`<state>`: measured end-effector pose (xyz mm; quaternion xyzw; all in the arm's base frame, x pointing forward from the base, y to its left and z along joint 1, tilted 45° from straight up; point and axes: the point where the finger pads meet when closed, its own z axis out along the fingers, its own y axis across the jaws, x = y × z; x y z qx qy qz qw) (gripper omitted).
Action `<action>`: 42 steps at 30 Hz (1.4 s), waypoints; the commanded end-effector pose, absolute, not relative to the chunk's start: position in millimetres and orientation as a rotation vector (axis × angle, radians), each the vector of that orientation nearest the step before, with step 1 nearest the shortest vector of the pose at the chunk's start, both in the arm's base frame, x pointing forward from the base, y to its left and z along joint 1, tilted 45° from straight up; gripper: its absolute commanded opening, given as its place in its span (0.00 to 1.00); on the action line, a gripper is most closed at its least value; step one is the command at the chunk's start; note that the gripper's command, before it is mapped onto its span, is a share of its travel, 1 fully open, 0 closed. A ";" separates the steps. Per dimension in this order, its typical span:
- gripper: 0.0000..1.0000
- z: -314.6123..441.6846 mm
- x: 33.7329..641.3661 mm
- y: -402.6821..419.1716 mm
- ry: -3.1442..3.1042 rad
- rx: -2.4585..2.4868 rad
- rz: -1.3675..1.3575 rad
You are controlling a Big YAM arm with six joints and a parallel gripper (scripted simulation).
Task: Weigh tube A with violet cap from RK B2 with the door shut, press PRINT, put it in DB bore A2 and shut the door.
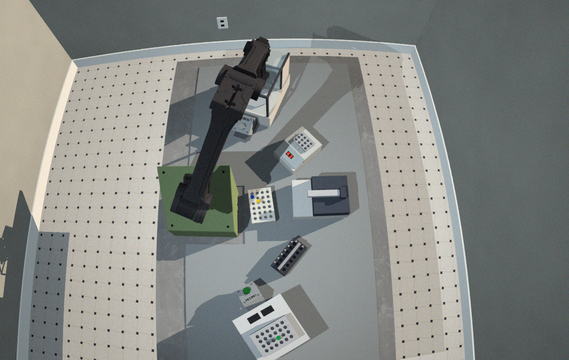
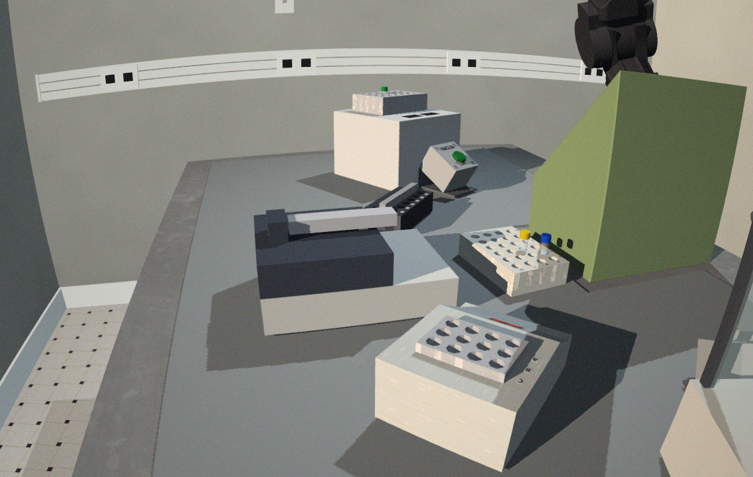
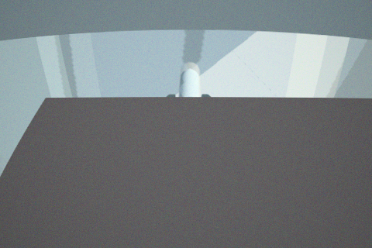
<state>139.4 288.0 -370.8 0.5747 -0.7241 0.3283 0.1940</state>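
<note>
Top view: reaches over the balance at upper center.

Shows the arm (image 1: 207, 147) (image 2: 616, 35) extending from the green base (image 1: 201, 226) (image 2: 657, 177) at center left, covering part of the balance (image 1: 272, 120) (image 2: 684, 426). In the wrist view, reveals the gripper (image 3: 189, 95) with fingertips drawn close on either side of a pale tube (image 3: 191, 83), just above the dark housing at center. Cannot tell whether pinching the tube or merely flanking it. Shows the tube's rounded end but hides the cap; cannot confirm as tube A. Shows no violet cap in the tube rack (image 1: 261, 218) (image 2: 536, 278), near center; carries a blue-capped tube (image 1: 251, 197) (image 2: 546, 238) and a yellow-capped tube (image 1: 258, 201) (image 2: 524, 234) there. Reads red 42 on the dry block (image 1: 295, 163) (image 2: 444, 409), right of center in the top view. Places the mixer (image 1: 243, 333) (image 2: 367, 142) at bottom center, bearing a green-capped tube (image 1: 278, 338) (image 2: 384, 89).
</note>
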 end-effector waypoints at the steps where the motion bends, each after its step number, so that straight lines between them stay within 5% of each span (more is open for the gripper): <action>1: 0.09 -371.2 143.9 303.0 -2.055 1.630 0.904; 42: 0.09 -350.6 143.5 339.3 -2.091 1.652 0.888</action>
